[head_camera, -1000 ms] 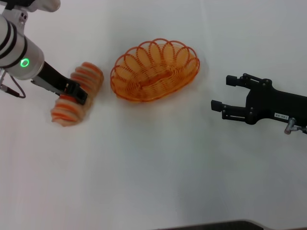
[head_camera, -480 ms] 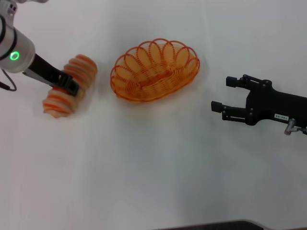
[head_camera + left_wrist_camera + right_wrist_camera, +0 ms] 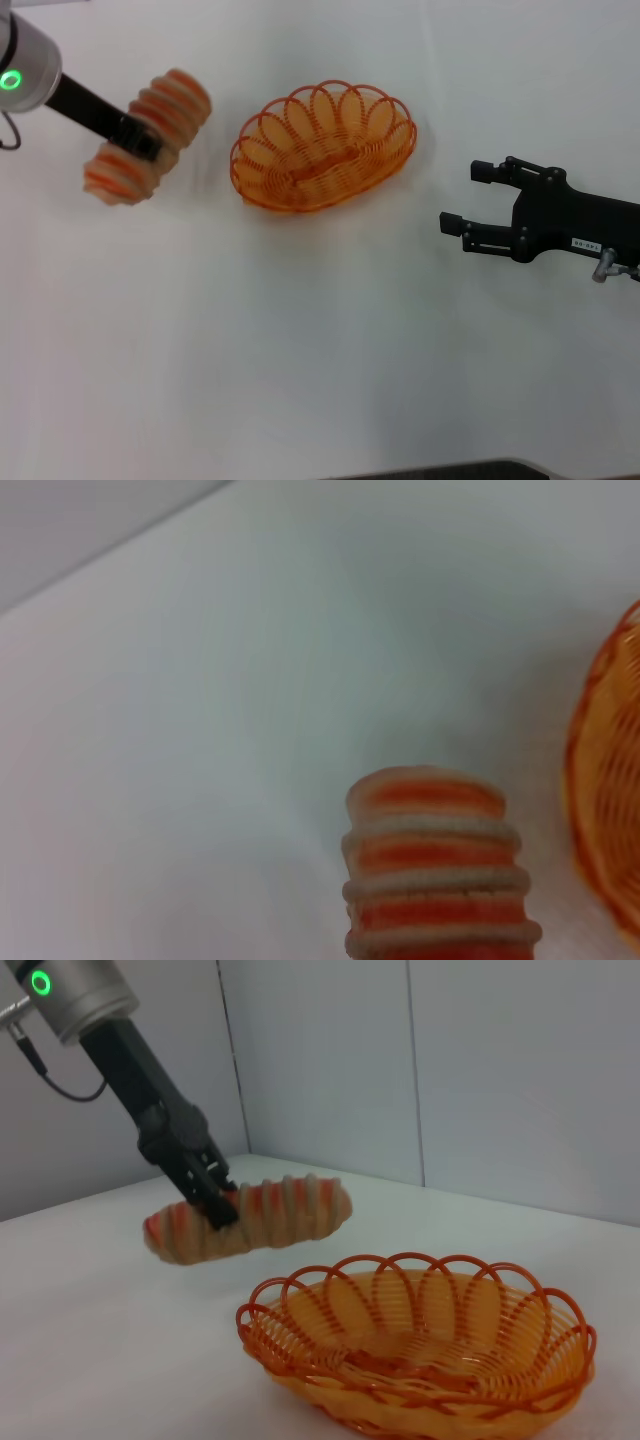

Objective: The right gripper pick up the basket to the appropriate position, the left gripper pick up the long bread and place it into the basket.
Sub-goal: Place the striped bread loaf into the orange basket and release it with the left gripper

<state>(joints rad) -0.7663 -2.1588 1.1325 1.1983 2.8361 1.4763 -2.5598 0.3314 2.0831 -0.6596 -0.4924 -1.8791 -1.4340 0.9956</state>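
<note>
My left gripper [image 3: 143,143] is shut on the long bread [image 3: 168,100], a tan loaf with orange-brown ridges, and holds it in the air left of the basket. The right wrist view shows the long bread [image 3: 285,1210] lifted off the table, level, with the left gripper [image 3: 212,1198] clamped around its middle. One end of the long bread [image 3: 435,870] shows at the bottom of the left wrist view. The orange wire basket [image 3: 322,146] stands empty on the white table, also seen as the basket [image 3: 420,1345] in the right wrist view. My right gripper [image 3: 468,198] is open, well to the right of the basket.
The white table [image 3: 300,340] stretches around everything. A grey wall [image 3: 450,1070] rises behind the table's far edge in the right wrist view. A dark strip marks the table's front edge [image 3: 450,470].
The left gripper has lifted the long bread off the table and carried it up and away. The basket and the right gripper have not moved.
</note>
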